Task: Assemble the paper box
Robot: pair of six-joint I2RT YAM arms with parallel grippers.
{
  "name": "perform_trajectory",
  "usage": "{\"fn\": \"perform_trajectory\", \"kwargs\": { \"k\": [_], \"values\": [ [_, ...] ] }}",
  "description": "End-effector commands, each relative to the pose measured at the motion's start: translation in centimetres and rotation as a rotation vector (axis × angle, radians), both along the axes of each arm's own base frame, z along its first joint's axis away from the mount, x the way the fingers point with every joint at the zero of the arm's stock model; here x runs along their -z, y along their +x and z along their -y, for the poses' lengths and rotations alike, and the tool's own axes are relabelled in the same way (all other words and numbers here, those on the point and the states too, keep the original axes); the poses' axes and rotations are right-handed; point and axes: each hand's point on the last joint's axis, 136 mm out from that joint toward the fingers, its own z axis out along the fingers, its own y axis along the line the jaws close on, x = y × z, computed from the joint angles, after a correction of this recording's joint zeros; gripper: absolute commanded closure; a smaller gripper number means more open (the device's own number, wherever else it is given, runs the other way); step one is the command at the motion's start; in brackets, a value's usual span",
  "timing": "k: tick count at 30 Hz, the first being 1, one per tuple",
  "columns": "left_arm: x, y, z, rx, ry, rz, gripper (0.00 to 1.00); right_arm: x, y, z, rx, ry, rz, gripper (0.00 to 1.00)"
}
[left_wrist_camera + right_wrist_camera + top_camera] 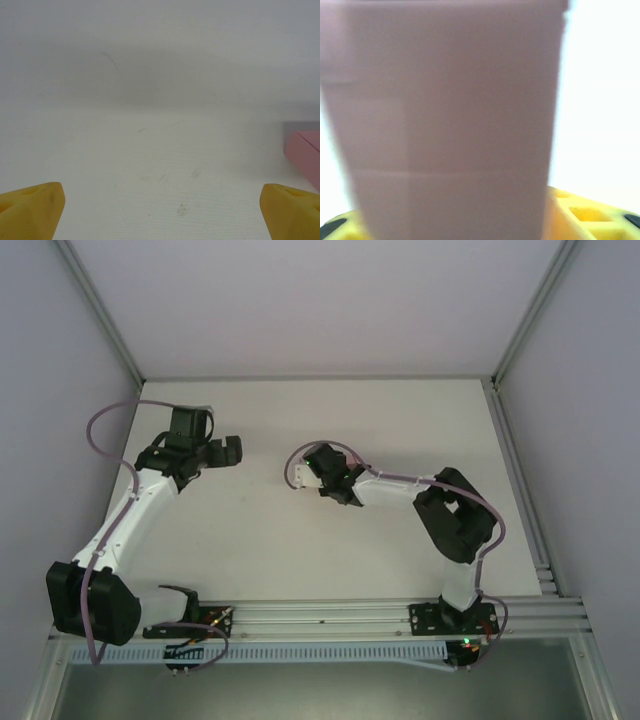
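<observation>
White table point(300, 560) between pale walls. From above, my left gripper point(212, 438) sits at the far left and my right gripper point(318, 472) near the middle, the two well apart.

At my left wrist, the yellow fingers point(30, 210) stand wide apart over the table, released and holding nothing. The pink box point(305, 150) lies at the right edge.

At my right wrist, the box point(450, 125) rises blurred, close to the lens, between my yellow fingers point(585, 215). I cannot tell whether they pinch it.
</observation>
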Motion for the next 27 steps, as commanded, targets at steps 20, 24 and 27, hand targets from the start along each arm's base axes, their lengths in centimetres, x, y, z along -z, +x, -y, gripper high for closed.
{"fn": "perform_trajectory", "kwargs": {
  "k": [20,24,27],
  "values": [
    [-3.0,-0.7,0.0,0.002,-0.05,0.072,0.0,-5.7,-6.9,-0.6,0.044,0.191,-0.203,0.16],
    [-4.1,-0.7,-0.3,-0.009,-0.048,0.111,0.0,-10.1,-6.6,-0.2,0.065,0.305,-0.131,0.11],
    [-5.9,-0.4,-1.1,-0.054,-0.05,0.2,0.0,-14.4,-5.0,1.6,0.163,0.457,-0.004,0.0]
  ]
}}
